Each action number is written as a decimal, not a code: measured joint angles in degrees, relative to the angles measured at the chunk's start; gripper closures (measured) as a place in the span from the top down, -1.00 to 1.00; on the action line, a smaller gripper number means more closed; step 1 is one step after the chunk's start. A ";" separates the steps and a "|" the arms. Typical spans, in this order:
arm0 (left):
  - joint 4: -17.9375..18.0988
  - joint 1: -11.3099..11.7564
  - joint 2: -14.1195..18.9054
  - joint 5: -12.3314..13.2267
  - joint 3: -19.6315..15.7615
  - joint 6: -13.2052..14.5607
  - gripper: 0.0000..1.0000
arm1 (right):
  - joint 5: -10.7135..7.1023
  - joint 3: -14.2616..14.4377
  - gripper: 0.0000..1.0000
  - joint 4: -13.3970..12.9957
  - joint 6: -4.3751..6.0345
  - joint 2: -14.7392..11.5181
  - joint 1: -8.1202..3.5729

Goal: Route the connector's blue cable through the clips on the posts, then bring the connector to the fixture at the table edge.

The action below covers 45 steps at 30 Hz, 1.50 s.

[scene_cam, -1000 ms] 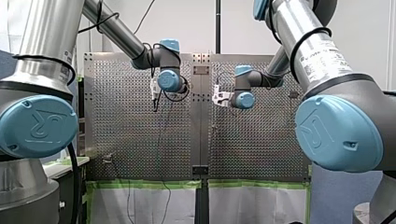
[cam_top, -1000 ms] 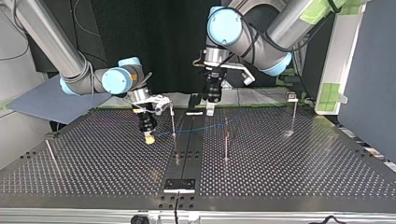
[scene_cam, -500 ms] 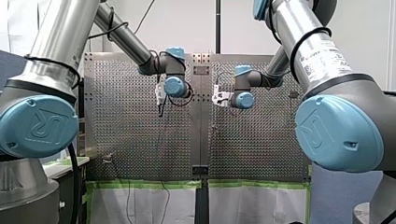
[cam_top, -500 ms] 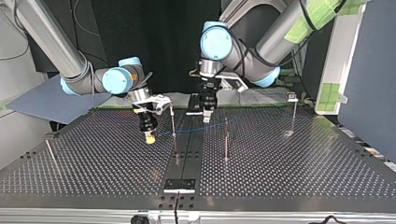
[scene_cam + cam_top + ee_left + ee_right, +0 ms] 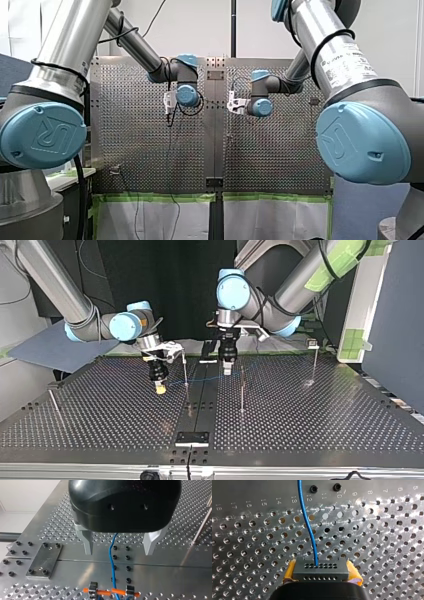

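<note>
My right gripper (image 5: 321, 576) is shut on the grey connector (image 5: 321, 570), with yellow pads on both its sides. The blue cable (image 5: 308, 527) leaves the connector and runs away over the perforated plate. In the top view this gripper (image 5: 160, 386) hangs low at the left, and the cable (image 5: 205, 380) stretches past a thin post (image 5: 185, 371) toward a second post (image 5: 242, 390). My left gripper (image 5: 119, 551) is open above the table's middle strip, and the cable (image 5: 111, 562) passes between its metal fingers (image 5: 87, 542) without touching them. In the top view it (image 5: 227, 367) hovers just over the cable.
Two more posts stand at the top view's far right (image 5: 315, 365) and far left (image 5: 54, 405). A dark plate fixture (image 5: 192, 438) sits at the near table edge. Ahead of my left gripper, an orange piece (image 5: 111, 591) sits between two small metal clips.
My left gripper has come down over the blue cable. My right gripper has kept still with the connector.
</note>
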 joint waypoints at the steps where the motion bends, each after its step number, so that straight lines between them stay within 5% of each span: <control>1: 0.01 0.02 -0.01 0.17 0.00 0.04 1.00 | 0.00 0.00 -1.00 0.00 0.00 0.00 0.02; 45: -0.87 3.59 -3.86 2.51 5.12 -0.24 1.00 | 0.00 0.00 -1.00 0.34 -0.09 -0.01 0.29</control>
